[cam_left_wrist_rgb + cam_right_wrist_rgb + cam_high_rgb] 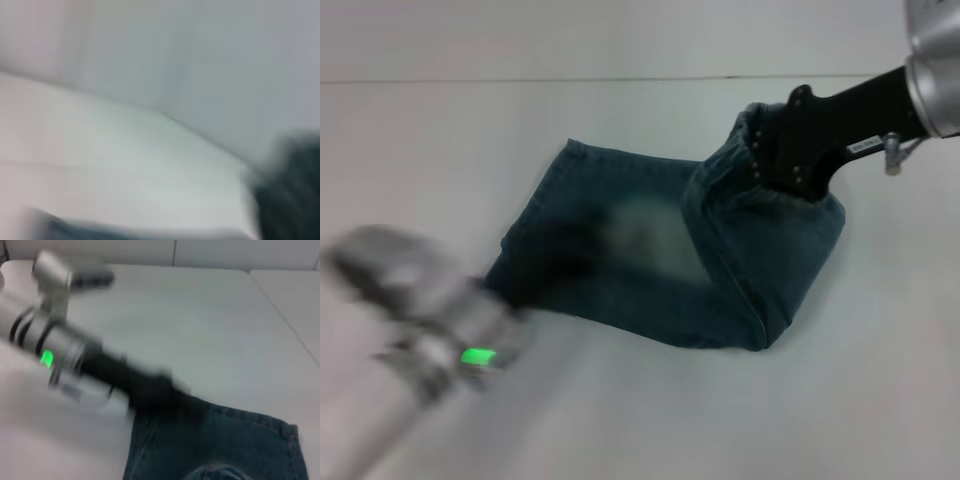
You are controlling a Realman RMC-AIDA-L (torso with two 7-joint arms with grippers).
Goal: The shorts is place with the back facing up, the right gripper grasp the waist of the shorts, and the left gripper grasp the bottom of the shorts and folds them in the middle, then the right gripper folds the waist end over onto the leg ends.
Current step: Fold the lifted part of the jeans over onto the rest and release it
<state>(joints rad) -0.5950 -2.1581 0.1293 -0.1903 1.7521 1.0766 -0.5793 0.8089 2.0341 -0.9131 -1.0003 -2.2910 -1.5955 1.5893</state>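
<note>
The shorts point(650, 260) lie on the white tabletop point(640, 420). The right gripper point(775, 150) pinches their waist, raised and curling over the denim, apparently toward the leg ends. The left gripper point(545, 262) blurs at their opposite edge; its fingers' state I cannot tell.

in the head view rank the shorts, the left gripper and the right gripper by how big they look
1. the shorts, clearly largest.
2 and 3. the right gripper and the left gripper: not ranked; the left one is smeared by motion, so its outline is unclear.
</note>
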